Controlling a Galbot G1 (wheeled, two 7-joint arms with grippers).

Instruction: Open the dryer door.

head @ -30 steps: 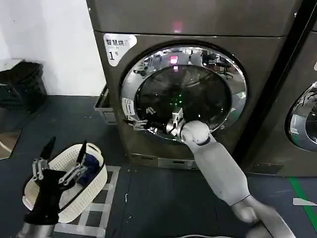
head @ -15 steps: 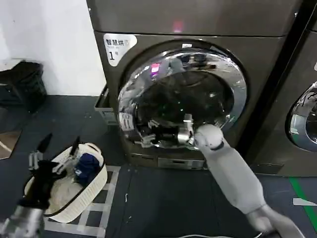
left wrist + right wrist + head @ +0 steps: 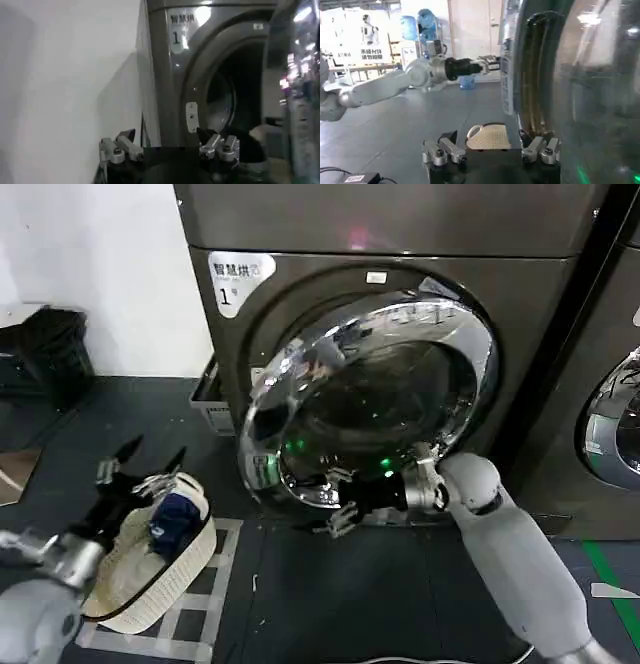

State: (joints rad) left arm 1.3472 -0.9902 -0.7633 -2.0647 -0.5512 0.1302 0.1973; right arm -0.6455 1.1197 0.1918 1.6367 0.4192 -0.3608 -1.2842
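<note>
Since a moment ago the dryer door (image 3: 370,399) has swung further ajar, the spread right end effector (image 3: 340,499) hooked at its lower rim, so the next move likely calls for pulling wider; the left end effector (image 3: 140,464) hangs spread over the basket (image 3: 150,579).

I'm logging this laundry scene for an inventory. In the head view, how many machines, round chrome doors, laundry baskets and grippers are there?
Machines: 2, the dryer marked 1 and its neighbour
Round chrome doors: 2, the dryer door swung partly open, the neighbour's door at the picture's edge
Laundry baskets: 1, white basket
Grippers: 2, left gripper, right gripper
Total: 7
</note>
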